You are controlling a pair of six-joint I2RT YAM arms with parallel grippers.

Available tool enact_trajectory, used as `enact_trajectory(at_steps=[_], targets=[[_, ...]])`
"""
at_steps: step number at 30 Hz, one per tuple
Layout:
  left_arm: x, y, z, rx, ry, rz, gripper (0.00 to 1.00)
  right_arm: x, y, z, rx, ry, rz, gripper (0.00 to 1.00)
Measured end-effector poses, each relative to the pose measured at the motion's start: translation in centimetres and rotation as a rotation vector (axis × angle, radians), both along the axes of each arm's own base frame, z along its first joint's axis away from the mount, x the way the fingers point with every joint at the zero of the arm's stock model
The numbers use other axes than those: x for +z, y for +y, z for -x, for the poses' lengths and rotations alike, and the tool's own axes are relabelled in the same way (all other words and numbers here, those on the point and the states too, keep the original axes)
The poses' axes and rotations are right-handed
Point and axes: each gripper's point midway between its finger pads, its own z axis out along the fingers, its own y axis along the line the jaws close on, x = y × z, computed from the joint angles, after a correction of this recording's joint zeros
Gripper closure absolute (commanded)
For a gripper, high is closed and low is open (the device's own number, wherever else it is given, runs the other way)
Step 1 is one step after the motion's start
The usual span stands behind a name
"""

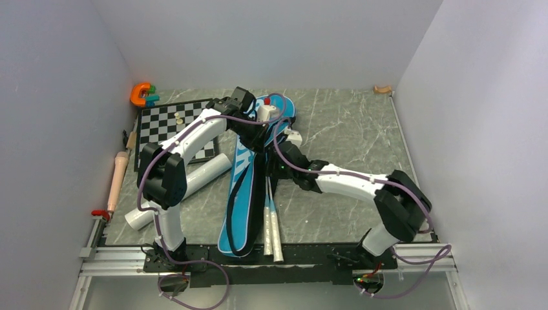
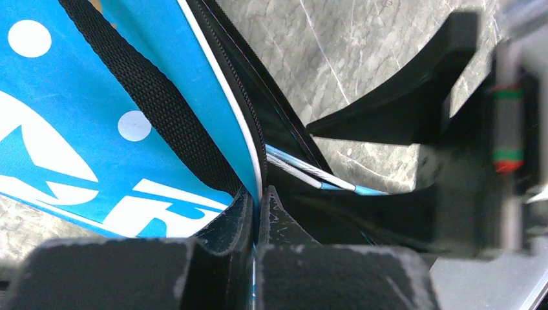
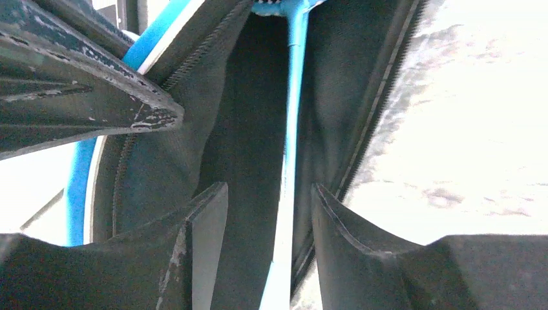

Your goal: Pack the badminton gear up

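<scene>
Left gripper (image 2: pixel 258 203), left wrist view: fingers pressed together on the white-piped rim of the blue bag (image 2: pixel 97 97), so that the rim stands apart from the lower side of the mouth. The black strap (image 2: pixel 155 110) runs diagonally over the bag's face. The rackets (image 2: pixel 310 171) show as pale-blue and white shafts in the dark opening just right of the zip edge, with the table (image 2: pixel 336 58) beyond. Right wrist view: right gripper (image 3: pixel 271 213) spread, its fingers standing either side of a light-blue racket rod without visibly touching it, inside the black lining. Zip teeth border the opening on both sides, and one left finger crosses the upper left corner. Top view: the bag lies lengthwise at mid-table, narrow end at the near edge, with the racket handles protruding beside it on the right; both arms meet over its wide far end. The pale tube (image 1: pixel 194 181) lies slanted just left of the bag; the chessboard (image 1: pixel 174 123) and rolling pin (image 1: pixel 117 177) sit farther left. Marbled surface runs from the bag to the right wall.
</scene>
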Motion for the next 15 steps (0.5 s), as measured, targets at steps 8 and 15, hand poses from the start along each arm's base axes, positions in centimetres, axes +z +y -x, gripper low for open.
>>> enact_trajectory(at_steps=[8,15], targets=[[0.0,-0.1,0.1,-0.003,0.005,0.004,1.0,2.6,-5.8,-2.0,-0.129,-0.036,-0.145,0.44],[0.0,-0.1,0.1,-0.003,0.005,0.004,1.0,-2.3,-7.7,-4.2,-0.157,0.071,-0.2,0.33]])
